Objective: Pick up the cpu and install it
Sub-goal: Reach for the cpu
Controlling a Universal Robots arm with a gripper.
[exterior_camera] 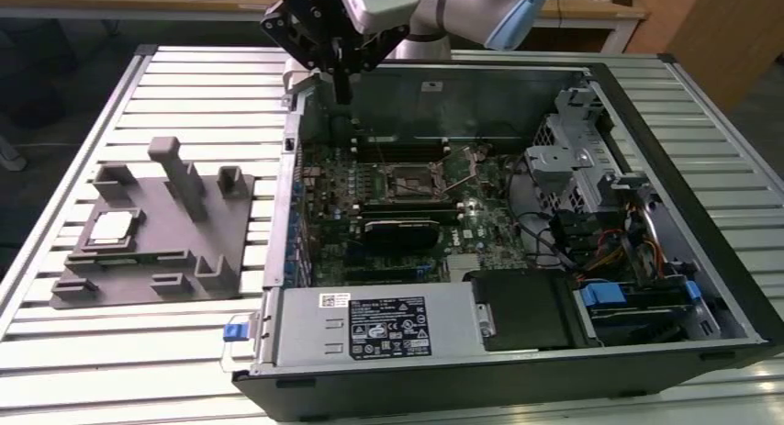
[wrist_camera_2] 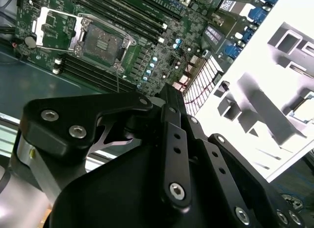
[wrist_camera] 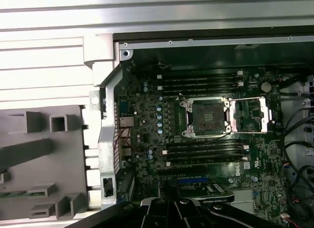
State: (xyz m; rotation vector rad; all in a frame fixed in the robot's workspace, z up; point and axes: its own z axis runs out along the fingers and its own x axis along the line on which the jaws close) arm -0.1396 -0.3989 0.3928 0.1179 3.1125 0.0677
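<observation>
exterior view: cpu (exterior_camera: pixel 110 228) lies on the grey tray (exterior_camera: pixel 153 237), well apart from the fingers (exterior_camera: pixel 344 83), which are together.

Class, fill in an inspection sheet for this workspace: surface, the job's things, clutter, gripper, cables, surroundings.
Surface: slatted metal table carrying a grey tray and an open computer case.
Job's things: cpu lies flat in the tray, untouched; socket on the motherboard open and empty.
Clutter: nothing seen.
Gripper: gripper hangs over a corner of the case, apart from the cpu.
Cables: coloured wire bundle inside the case, at the exterior view's right.
Surroundings: wooden desk behind the table.
</observation>
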